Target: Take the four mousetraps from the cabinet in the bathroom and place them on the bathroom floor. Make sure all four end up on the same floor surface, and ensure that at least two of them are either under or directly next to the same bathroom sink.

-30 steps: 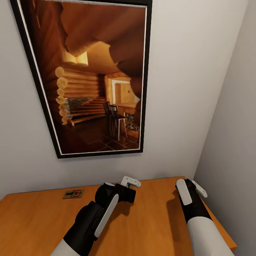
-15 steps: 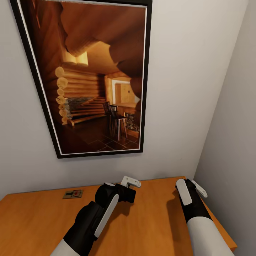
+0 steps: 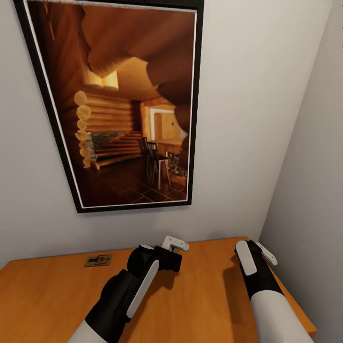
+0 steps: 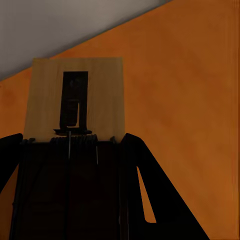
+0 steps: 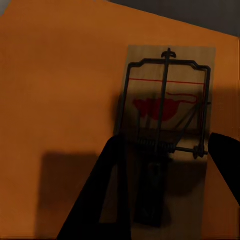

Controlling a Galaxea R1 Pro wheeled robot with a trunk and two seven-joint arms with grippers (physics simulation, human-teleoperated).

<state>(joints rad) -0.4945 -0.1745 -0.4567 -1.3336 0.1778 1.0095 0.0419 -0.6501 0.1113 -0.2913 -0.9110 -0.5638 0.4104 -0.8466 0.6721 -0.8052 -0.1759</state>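
Hanging above the cabinet: 1 framed picture; mousetrap below.

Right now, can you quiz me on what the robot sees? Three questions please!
1. True or false: the lone mousetrap near the wall lies on the floor.
2. What hangs above the cabinet? A) mirror B) framed picture C) clock
3. Fill in: the mousetrap between the right gripper's fingers has a ___ spot.

Key: 1. False, it lies on the cabinet top. 2. B, the framed picture. 3. Red.
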